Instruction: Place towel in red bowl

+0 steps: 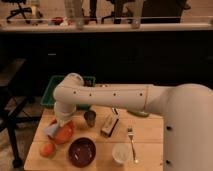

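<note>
The gripper [62, 121] hangs at the end of the white arm [107, 97], directly over the left part of the red bowl [64, 133]. Its fingers are closed. They appear to hold the towel [53, 129], though the contact itself is masked by the wrist and cannot be confirmed.

The towel, pale grey-blue, hangs below the gripper. It drapes over the bowl's left rim, partly above the bowl and partly outside it to the left. It is not settled inside the bowl.

The red bowl sits on the wooden table [150, 137], near its left side. All other positions are given from this bowl:

- An orange fruit [47, 149] lies just beside it, below and to the left.
- A dark maroon bowl [82, 151] stands near it, below and to the right.
- A small dark metal cup [90, 117] stands upright near it, above and to the right.
- A tan rectangular block [109, 125] lies further right, beyond the cup.
- A fork [132, 142] lies further right again, its tines pointing away from the table's front edge.
- A small white bowl [121, 153] sits to the right of the maroon bowl, touching or just beside the fork.
- A green bin [50, 92] stands behind the red bowl, past the table's far edge, partly hidden by the arm.
</note>
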`<state>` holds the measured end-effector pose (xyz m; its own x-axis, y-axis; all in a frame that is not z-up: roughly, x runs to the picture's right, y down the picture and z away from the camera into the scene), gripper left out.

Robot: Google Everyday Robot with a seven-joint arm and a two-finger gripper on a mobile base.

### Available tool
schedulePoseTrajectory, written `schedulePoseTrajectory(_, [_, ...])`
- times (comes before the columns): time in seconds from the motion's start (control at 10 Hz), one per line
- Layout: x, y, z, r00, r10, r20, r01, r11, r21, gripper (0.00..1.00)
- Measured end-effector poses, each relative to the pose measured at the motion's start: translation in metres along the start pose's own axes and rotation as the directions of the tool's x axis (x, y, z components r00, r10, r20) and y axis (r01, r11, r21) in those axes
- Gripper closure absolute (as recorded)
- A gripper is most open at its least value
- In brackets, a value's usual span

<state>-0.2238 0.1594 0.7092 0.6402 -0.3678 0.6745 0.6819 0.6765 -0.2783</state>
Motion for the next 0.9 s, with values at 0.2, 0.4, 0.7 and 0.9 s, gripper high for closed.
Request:
schedulePoseTrajectory(0.2, [-0.002,-0.004,0.009,1.0,-0.007,0.008,0.007,1.0,-0.016,1.0])
schedulePoseTrajectory(0.4, [-0.005,-0.01,0.019,1.0,-0.015,0.019,0.016,0.999,-0.032,1.0])
schedulePoseTrajectory(0.7, [0.004,-0.013,0.03,0.999,-0.001,0.034,0.003,0.999,-0.045,1.0])
schedulePoseTrajectory(0.9, [0.012,-0.013,0.038,0.999,0.016,0.045,-0.014,0.999,-0.05,1.0])
